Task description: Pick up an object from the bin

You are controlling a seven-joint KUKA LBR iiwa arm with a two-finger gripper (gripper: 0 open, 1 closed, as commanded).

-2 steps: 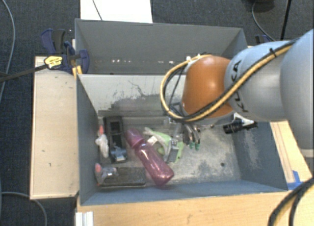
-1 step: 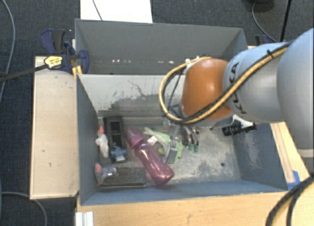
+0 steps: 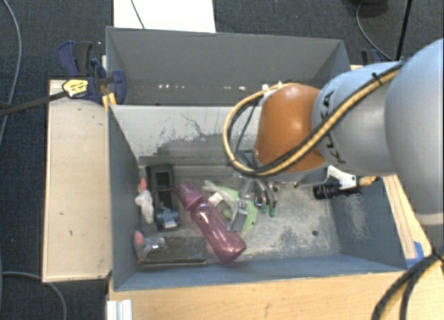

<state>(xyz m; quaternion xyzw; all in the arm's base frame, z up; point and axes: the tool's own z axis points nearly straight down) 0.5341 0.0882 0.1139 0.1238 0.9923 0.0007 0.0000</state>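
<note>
Presumably the target: a pale green piece [image 3: 220,191] lay near the middle of the bin [image 3: 222,69] floor, just at 10 o'clock of the gripper [image 3: 254,206]; you could not tell what kind of thing it was.
Gripper: it hung low over the floor, close beside the green piece and the purple bottle [image 3: 216,228]; you could not tell whether it was released, clenched or grasping anything.
Purple bottle: it lay on its side at 8 o'clock of the gripper, neck toward 10 o'clock, fat end toward the near wall; you could judge that a round body like that would roll if nudged.
Heap at 9 o'clock: a black boxy thing [image 3: 161,181], a small white bottle [image 3: 144,205] and a dark flat slab [image 3: 177,250] crowded the left wall, so you had little room there.
Open room: the floor from 3 to 5 o'clock was bare, save a black pen-like thing [image 3: 331,189] at 3 o'clock.
Edges: the near wall stood close behind the bottle's fat end; you would likely have done best to lift straight up and not sweep toward 9 o'clock.
</note>
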